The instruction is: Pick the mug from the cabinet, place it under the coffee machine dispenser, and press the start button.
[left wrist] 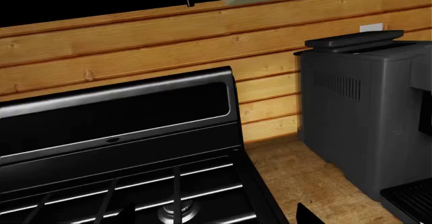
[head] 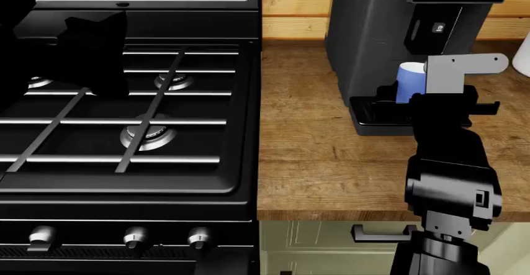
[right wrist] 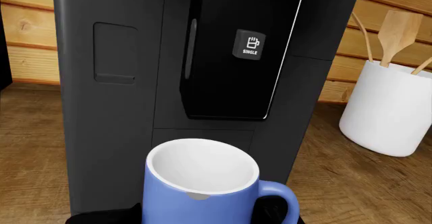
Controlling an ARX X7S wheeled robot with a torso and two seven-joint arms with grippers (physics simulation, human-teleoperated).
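The light-blue mug [right wrist: 201,189] stands upright at the foot of the black coffee machine [right wrist: 121,97], below the dispenser head. In the head view the mug [head: 409,81] is over the drip tray [head: 370,113]. My right gripper [head: 424,96] reaches in from the front with its dark fingers close on either side of the mug. The start button [right wrist: 249,45], a small grey square marked SINGLE, is on the dispenser head above the mug and also shows in the head view [head: 438,28]. My left gripper [left wrist: 216,217] is open and empty above the stove [head: 124,113].
A white utensil holder [right wrist: 388,107] with wooden spoons stands on the wooden counter [head: 331,169] right of the machine. The black gas stove with silver knobs [head: 133,236] fills the left. A wooden plank wall [left wrist: 169,37] runs behind. The counter's front edge is near my right arm.
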